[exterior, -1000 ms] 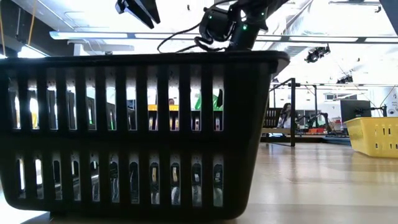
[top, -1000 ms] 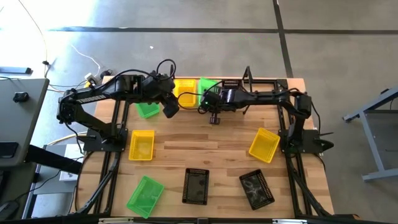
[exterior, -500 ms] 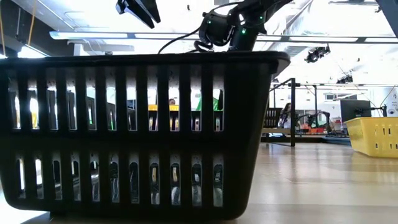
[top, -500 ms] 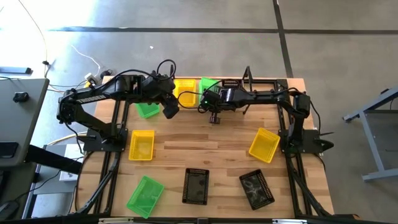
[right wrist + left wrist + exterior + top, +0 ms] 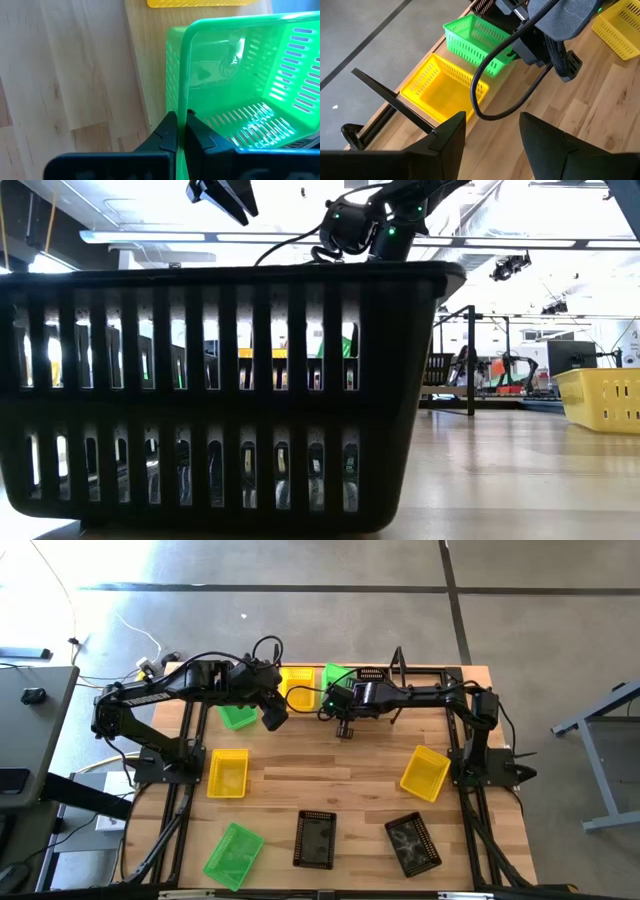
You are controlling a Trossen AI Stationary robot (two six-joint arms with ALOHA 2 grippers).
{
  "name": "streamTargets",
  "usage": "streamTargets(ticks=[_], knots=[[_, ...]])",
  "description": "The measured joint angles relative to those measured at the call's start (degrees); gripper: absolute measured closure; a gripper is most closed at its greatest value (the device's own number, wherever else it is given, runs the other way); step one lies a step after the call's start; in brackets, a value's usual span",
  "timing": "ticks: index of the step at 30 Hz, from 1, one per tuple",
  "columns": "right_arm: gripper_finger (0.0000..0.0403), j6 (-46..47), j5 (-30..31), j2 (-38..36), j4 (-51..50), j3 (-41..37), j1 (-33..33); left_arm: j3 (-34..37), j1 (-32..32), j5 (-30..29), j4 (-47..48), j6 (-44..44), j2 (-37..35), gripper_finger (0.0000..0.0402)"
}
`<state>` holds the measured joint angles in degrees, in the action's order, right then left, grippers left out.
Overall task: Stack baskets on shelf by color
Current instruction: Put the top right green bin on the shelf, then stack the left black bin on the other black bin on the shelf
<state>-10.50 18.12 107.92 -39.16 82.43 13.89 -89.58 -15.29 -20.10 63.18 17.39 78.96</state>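
Right gripper has crept slightly toward the back edge since a second ago, little else shifted. Left to right: loose green basket at 10 o'clock of table centre, left gripper hovering over the board just right of it, fingers spread, holding nothing. On the shelf at 12 o'clock sit a yellow basket, then the held green basket, then a black basket. Right gripper is pinched on the held green basket's near rim. Basket lies toward 12 from that gripper, long axis probably front-to-back. Right wrist view shows the rim pinch; high view hides it. Low view is blocked by the near black basket
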Motion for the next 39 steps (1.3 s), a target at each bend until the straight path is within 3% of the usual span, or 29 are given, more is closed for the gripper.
streamTargets(ticks=[7,16,24,34,39], knots=[[0.0396,0.1,0.0,0.0,0.0,0.0,0.0,0.0,0.0,0.0,0.0,0.0,0.0,0.0225],[0.0328,0.2,0.6,0.1,0.9,0.0,0.0,0.0,0.0,0.0,0.0,0.0,0.0,0.0225],[0.0325,1.1,0.9,0.1,0.9,0.1,-0.1,0.0,0.0,0.0,0.0,0.0,0.0,0.0225],[0.0325,6.7,0.9,0.1,-8.2,6.4,-0.5,0.0,0.0,0.2,0.0,0.0,0.0,0.0225],[0.0324,11.0,1.3,0.0,-14.1,9.3,-1.0,0.0,0.0,3.9,0.0,0.0,0.0,0.0225]])
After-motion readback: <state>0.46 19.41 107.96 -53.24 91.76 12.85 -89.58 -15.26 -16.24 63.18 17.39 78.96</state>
